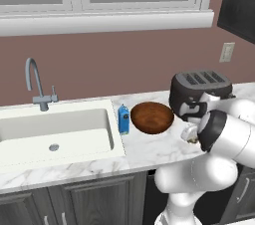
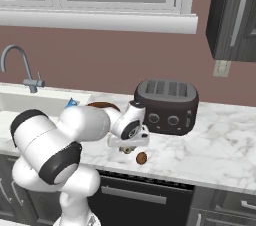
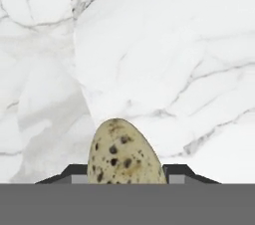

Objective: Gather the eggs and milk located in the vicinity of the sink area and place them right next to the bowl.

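Milk (image 1: 123, 120) already sat beside the bowl (image 1: 152, 117); jaws pinched the speckled egg (image 3: 125, 155), brown egg (image 2: 141, 158) waited on the bench (image 2: 210, 145).

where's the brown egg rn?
Brown egg lies on the counter near its front edge, in front of the toaster, just right of the gripper.
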